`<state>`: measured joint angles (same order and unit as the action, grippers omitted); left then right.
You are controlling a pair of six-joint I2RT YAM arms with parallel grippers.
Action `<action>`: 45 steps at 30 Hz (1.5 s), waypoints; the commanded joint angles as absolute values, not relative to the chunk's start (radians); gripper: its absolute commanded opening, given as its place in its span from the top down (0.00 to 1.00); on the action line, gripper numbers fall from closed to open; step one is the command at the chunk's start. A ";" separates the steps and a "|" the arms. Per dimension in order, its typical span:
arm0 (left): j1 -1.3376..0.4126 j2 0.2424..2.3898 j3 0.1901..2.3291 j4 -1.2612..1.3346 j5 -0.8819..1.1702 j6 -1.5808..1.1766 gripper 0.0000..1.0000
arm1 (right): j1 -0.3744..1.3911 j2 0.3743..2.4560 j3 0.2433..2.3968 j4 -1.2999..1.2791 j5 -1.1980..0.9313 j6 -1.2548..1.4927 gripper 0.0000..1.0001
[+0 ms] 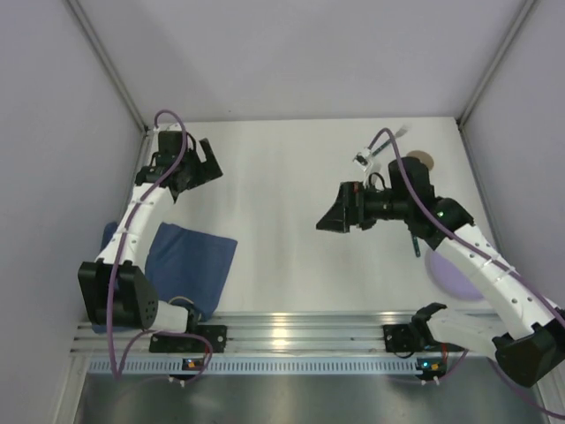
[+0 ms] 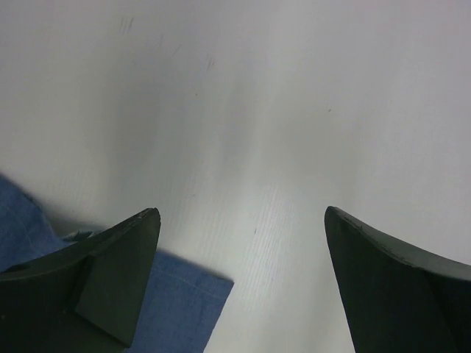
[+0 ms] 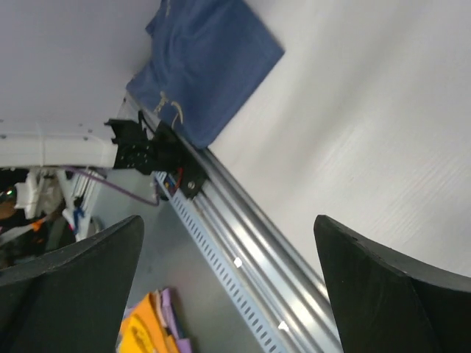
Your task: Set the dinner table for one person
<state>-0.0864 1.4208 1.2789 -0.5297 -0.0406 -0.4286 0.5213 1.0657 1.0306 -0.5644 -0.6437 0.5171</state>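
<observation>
The white dinner table (image 1: 291, 185) fills the top view, edged by a silver rail (image 1: 300, 325) at the near side. A blue cloth (image 1: 192, 258) lies flat at the near left; it also shows in the left wrist view (image 2: 184, 301) and the right wrist view (image 3: 213, 66). My left gripper (image 1: 210, 163) hovers over the far left of the table, open and empty (image 2: 241, 213), with the cloth's corner just below it. My right gripper (image 1: 330, 217) is above the table's middle right, open and empty (image 3: 228, 220). A lilac plate (image 1: 446, 274) lies at the near right, partly hidden by the right arm.
A small brownish round thing (image 1: 425, 162) and a small light utensil-like thing (image 1: 364, 159) lie at the far right, partly behind the right arm. Grey walls enclose the table on three sides. The right wrist view shows the rail (image 3: 250, 243) and the floor beyond it.
</observation>
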 commanded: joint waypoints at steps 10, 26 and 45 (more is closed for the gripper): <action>-0.107 1.253 1.039 -0.794 -0.127 -0.606 0.02 | 0.615 1.325 1.130 -0.326 -0.649 0.640 0.00; -0.373 1.468 0.833 -0.626 -0.175 -0.744 0.19 | 0.624 1.252 1.086 -0.626 -0.511 0.486 0.00; -0.370 1.752 0.910 -0.514 -0.215 -0.646 1.00 | 0.623 1.174 1.034 -0.773 -0.408 0.402 0.00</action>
<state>-0.3748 1.6512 0.9520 -0.6121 -0.1875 -0.6945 0.6151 1.2102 1.0260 -0.7448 -0.4370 0.4278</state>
